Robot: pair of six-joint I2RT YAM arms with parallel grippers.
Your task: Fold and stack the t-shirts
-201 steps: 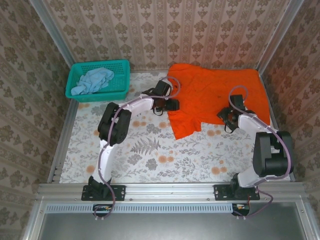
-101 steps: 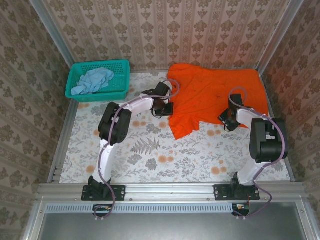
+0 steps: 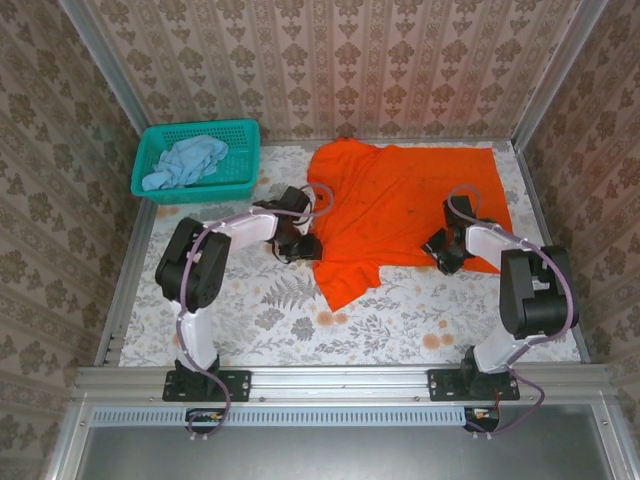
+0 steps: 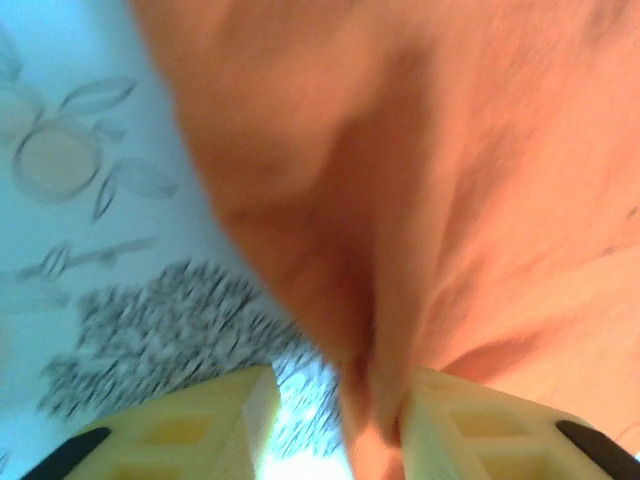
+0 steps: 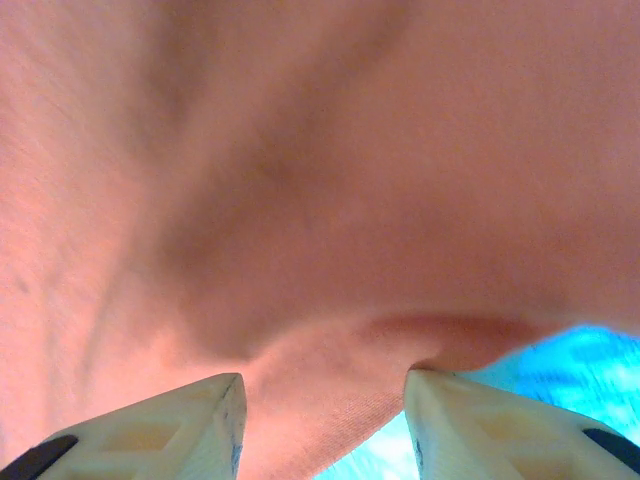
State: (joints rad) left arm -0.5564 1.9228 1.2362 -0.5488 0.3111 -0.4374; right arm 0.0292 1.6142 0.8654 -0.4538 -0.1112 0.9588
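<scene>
The bright orange t-shirt [image 3: 400, 205] lies spread at the back middle of the table, one sleeve trailing toward the near side. My left gripper [image 3: 305, 248] is opening at its left edge; in the left wrist view a fold of orange cloth [image 4: 450, 150] hangs between the cream fingers [image 4: 335, 425], against the right one. My right gripper [image 3: 440, 255] is opening at the near right hem, and the cloth [image 5: 300, 150] lies loose between its fingers [image 5: 320, 425]. The pale blue t-shirt [image 3: 185, 160] sits crumpled in the basket.
The teal mesh basket [image 3: 195, 190] stands at the back left corner. Patterned walls and metal rails close in the floral table [image 3: 300, 320] on three sides. The near half of the table lies bare in front of the arms.
Both grippers have pulled toward the near side and leftward, dragging the orange t-shirt with them. It now lies further left and flatter. The blue shirt has not moved.
</scene>
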